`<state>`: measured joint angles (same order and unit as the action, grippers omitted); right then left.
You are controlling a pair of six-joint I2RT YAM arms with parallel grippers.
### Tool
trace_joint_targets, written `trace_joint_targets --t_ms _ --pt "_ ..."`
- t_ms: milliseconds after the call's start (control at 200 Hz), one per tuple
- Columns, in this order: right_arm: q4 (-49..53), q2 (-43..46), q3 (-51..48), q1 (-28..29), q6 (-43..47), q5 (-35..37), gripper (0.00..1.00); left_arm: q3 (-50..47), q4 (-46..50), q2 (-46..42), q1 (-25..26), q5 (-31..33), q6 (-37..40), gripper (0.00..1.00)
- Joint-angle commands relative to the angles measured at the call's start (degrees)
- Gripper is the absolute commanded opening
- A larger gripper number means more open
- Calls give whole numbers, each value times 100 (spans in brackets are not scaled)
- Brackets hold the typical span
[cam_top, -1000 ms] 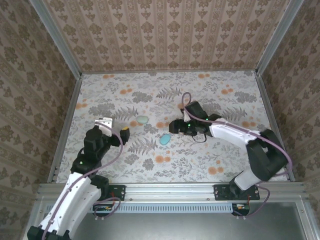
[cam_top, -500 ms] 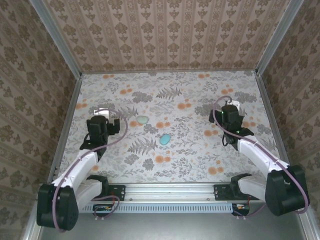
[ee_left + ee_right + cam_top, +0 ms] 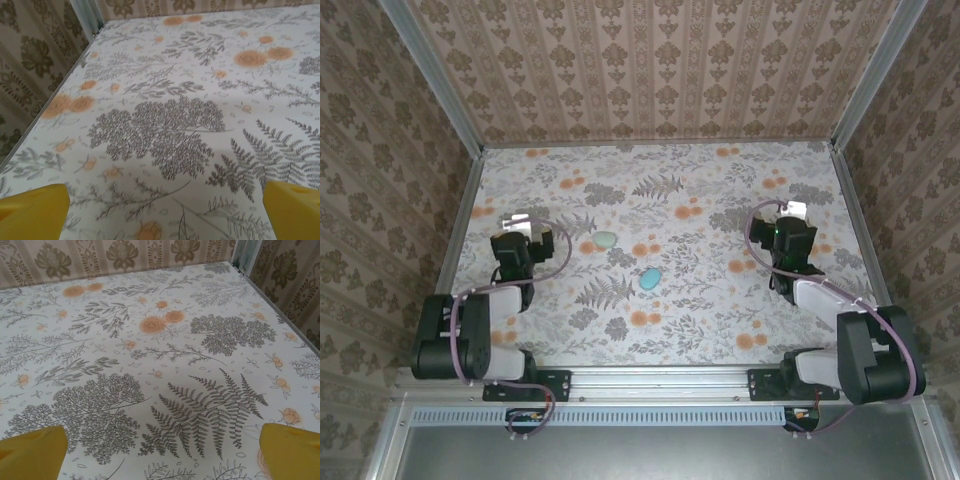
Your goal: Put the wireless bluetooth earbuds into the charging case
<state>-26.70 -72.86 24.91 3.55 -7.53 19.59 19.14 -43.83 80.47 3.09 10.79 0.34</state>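
Teal-tinted, the blue oval (image 3: 649, 278) lies near the middle of the tabletop (image 3: 720, 330). The pale green oval (image 3: 606, 240) lies a little farther back and to its left, near it but not touching. That makes two ovals in all, both smooth and rounded from above. Where the earbuds are I cannot tell at this size. Well to the left of the pale green oval, near the tabletop's left edge, sits the left gripper (image 3: 525, 228), pointing toward the far wall with its arm folded back on itself. In the left wrist view its two yellow fingertips (image 3: 31, 214) stand at the opposite bottom corners, spread wide, with bare printed tabletop between them and nothing held. Well to the right of the blue oval, toward the right edge, the right gripper (image 3: 791, 218) also points toward the far wall. Its two yellow fingertips (image 3: 292, 451) are likewise spread to the corners of the right wrist view, with bare tabletop between them and nothing in their grasp. Neither gripper touches either oval. A purple cable (image 3: 560, 262) loops along the left arm and another runs along the right arm, two in all. The tabletop is white, printed with grey ferns and orange flowers. Three wallpapered walls (image 3: 650, 70) in beige damask close it in, and an aluminium rail (image 3: 660, 378) at the near edge carries the two arm bases.
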Motion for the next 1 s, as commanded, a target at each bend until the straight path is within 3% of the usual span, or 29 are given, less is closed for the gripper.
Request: trace_joint_targets --t_ms 0,70,210,320,380,995 --pt "-688 -66 -200 -166 273 -491 100 -40 -1166 551 -100 -388 176 100" --pt "-1321 -198 -360 -237 419 -749 100 -28 -1446 799 -102 -569 309 100" --pt "-1882 -647 -285 -335 290 -1137 100 296 -738 741 -103 -644 279 100" --pt "-2935 -1606 -406 -329 354 -1318 100 387 -540 751 -150 -674 221 100" --pt "-2245 -1414 -230 -329 331 -1290 100 381 -553 753 -143 -677 225 100" --pt "-2302 -1505 -182 -218 460 -1204 100 389 -538 751 -142 -683 229 100"
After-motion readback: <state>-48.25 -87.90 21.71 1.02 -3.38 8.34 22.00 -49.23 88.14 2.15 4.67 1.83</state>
